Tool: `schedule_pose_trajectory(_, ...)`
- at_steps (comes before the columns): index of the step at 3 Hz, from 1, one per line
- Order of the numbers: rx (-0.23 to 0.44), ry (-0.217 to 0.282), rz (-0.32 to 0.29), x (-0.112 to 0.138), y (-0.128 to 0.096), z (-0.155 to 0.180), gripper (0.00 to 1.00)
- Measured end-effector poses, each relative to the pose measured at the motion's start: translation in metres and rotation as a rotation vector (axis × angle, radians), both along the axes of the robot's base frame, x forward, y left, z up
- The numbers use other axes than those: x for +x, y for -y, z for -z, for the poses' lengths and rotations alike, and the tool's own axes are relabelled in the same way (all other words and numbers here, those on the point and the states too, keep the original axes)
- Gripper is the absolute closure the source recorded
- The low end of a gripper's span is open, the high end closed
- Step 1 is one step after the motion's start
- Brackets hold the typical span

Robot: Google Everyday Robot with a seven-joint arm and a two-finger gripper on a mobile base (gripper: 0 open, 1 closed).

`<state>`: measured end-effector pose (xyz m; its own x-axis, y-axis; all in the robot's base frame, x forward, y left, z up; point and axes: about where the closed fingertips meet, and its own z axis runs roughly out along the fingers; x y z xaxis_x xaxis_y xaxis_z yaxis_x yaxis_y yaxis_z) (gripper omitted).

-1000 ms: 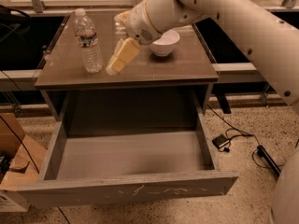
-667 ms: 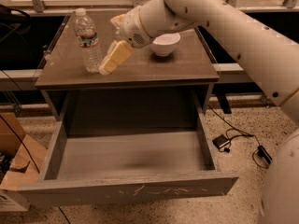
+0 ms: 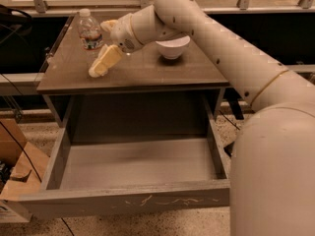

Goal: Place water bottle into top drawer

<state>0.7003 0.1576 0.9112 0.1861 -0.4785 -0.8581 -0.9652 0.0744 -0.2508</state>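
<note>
Grey-brown cabinet top [image 3: 147,70] under dim light, dark window frames behind, speckled floor below.

Gripper [image 3: 100,47]: over the left part of the top, hung from the arm [image 3: 236,58] that reaches in from the right. Jaws spread. One yellowish finger [image 3: 105,61] slants down-left with its tip well above the surface; the other shows only as a pale tip higher up, at the bottle's shoulder. Nothing between them held.

Water bottle [image 3: 90,33]: upright on the front-left part of the top, white cap up, label band around the middle. Long axis vertical. It lies just left of the gripper, at the mouth of the gap between the fingers. Cannot tell whether either finger touches it.

White bowl [image 3: 172,47]: right of the gripper on the same top, partly behind the wrist, well apart from the bottle.

Top drawer [image 3: 128,200]: pulled fully out beneath the top, grey inside bare, scratched front panel toward the camera.

Cardboard box [image 3: 15,166] on the floor at left.

Judgement: approach stage, grasp not yet made. The coming move turns on one relation: bottle stands to the gripper's left, so the open jaws need to slide leftward to straddle the upright body near the label, then close. A nudge from the lower finger could tip it.
</note>
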Motion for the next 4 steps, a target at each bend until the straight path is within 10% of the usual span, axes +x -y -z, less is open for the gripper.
schedule_pose_trajectory(2, 0.093, -0.033, -0.106, 0.032, -0.058, 0.015, 0.40)
schedule_pose_trajectory(4, 0.123, -0.003, -0.057, 0.020, -0.043, -0.007, 0.86)
